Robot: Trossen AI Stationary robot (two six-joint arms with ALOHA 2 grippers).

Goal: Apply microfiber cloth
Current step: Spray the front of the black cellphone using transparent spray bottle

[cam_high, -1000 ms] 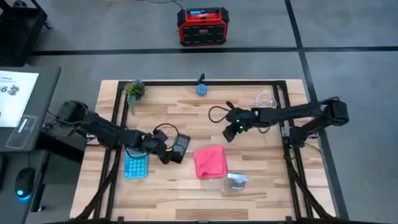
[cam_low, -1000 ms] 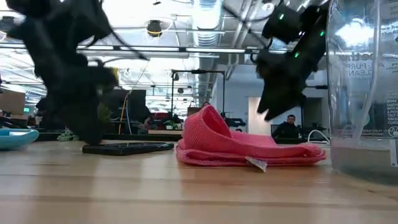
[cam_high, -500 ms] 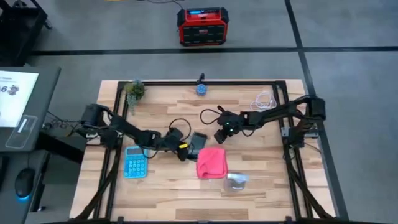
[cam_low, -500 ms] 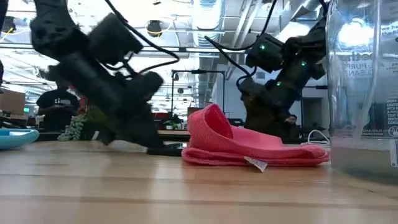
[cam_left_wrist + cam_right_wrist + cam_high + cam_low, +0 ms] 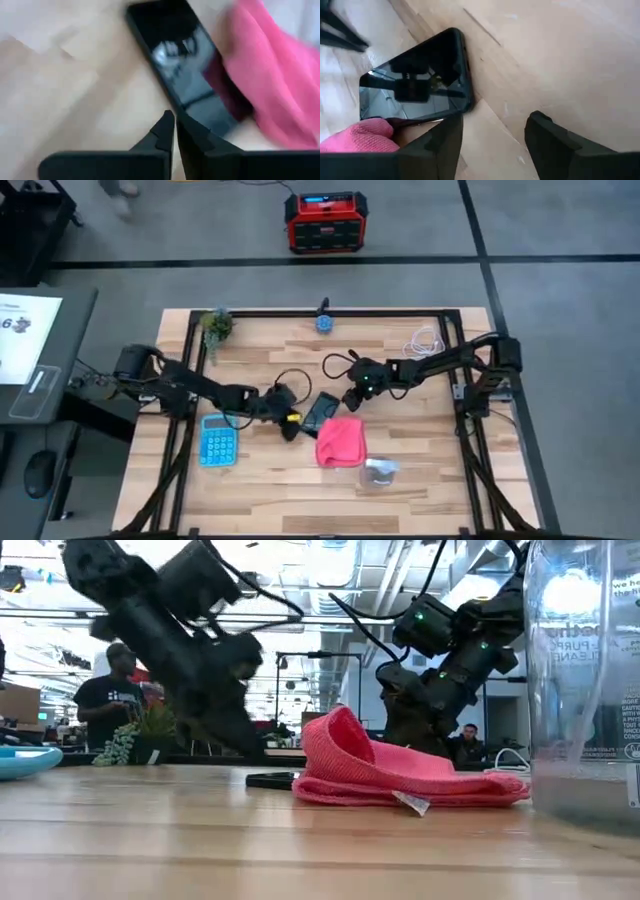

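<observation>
lying just beside the microfiber cloth (image 5: 340, 442), the phone (image 5: 319, 413) was flanked by the pinched-together, empty left gripper (image 5: 174, 131) and the spread, empty right gripper (image 5: 492, 132), seemingly readied for wiping.

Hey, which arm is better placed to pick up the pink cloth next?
Probably the right: the right gripper is open and empty, just beyond the phone from the microfiber cloth. The left gripper is shut beside the phone.
</observation>
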